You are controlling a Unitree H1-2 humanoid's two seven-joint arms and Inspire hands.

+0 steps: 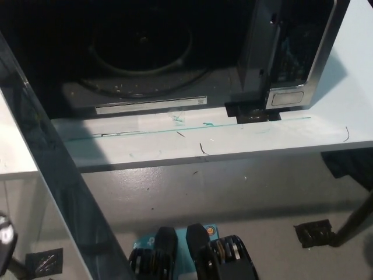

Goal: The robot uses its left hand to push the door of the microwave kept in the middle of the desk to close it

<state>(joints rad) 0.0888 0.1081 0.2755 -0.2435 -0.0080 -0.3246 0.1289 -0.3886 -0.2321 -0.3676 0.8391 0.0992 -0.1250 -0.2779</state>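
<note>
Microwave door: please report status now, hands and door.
Left robot hand barely in view at lower left edge, state unclear. Right robot hand not visible. Dark glass microwave door open, swung toward the camera. Nothing seen blocking it.

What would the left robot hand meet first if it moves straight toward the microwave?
Probably the open glass door, which stands between the left robot hand at the picture's lower left edge and the microwave. Depth is unclear, so this is uncertain.
</note>
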